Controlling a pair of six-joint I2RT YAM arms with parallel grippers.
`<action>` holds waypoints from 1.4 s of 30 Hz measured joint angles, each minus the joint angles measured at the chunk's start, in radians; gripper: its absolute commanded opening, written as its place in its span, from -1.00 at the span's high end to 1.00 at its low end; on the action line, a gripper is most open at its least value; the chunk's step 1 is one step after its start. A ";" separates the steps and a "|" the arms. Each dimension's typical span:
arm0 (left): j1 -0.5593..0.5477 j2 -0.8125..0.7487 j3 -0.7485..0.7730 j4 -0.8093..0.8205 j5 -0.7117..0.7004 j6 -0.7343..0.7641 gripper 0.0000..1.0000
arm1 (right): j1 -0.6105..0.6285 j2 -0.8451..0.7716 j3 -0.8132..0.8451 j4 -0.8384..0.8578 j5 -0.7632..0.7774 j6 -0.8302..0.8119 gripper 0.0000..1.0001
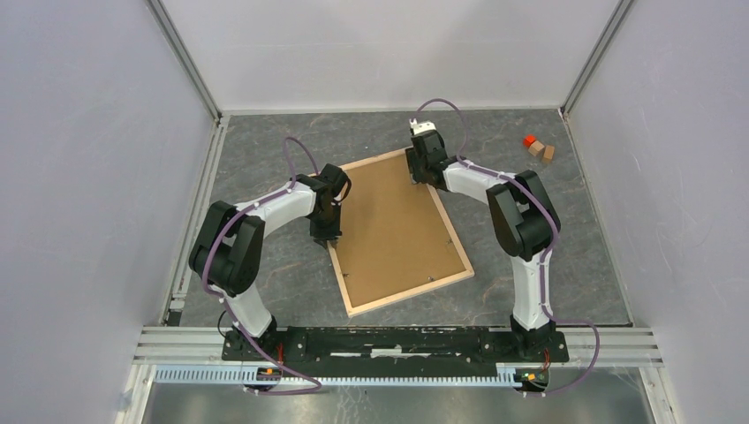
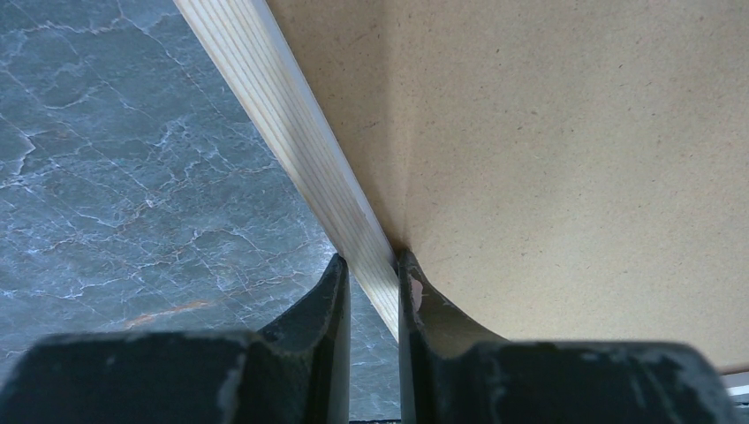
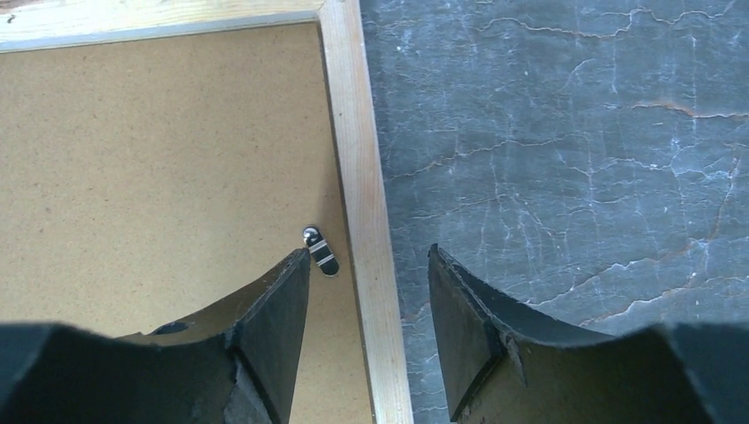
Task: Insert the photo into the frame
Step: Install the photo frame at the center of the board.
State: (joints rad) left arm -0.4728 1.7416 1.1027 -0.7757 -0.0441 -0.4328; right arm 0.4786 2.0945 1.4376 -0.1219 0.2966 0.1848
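Frame (image 1: 411, 293): lies flat near the middle of the table (image 1: 291, 283), pale wood back upward, askew to the table edges. Holds a brown board (image 1: 393, 225) inside its rails.

Left gripper (image 1: 325, 237): points down at the frame's left rail, partway along it. From the left wrist, clamps that rail edge-on, with one finger (image 2: 331, 300) on the table side and the other on the board side. Both tips against the wood, jaws nearly together, only the rail between.

Right gripper (image 1: 415, 177): hangs over the frame's right rail, just short of the far right corner. From the right wrist, straddles the rail with jaws apart, one finger above the board and the other above bare table. Leaves a gap to the wood on each side and grips nothing.

Clip (image 3: 321, 252): small metal turn tab, sits on the board just beside the rail, close to the tip of the board-side finger.

Blocks (image 1: 539, 147): small, one orange-red and the rest wood-coloured, bunched near the table's far right corner. Well apart from frame and arms.
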 measured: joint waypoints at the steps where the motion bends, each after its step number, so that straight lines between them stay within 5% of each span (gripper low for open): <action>1: 0.000 0.000 0.000 0.000 0.000 0.000 0.96 | -0.003 0.000 0.000 0.001 -0.001 -0.001 -0.10; 20: 0.000 0.006 0.005 -0.005 0.000 0.000 0.96 | -0.030 0.019 0.011 0.010 -0.064 -0.008 -0.05; 28: 0.000 0.006 0.006 -0.006 0.000 0.000 0.95 | -0.033 0.047 0.051 0.007 -0.082 -0.009 0.19; 42: 0.000 0.014 0.015 -0.015 0.000 0.000 0.95 | -0.041 -0.012 -0.047 0.058 -0.106 0.000 -0.21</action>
State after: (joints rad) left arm -0.4728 1.7557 1.1175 -0.7910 -0.0437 -0.4328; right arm 0.4374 2.0823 1.3907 -0.0643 0.1905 0.1844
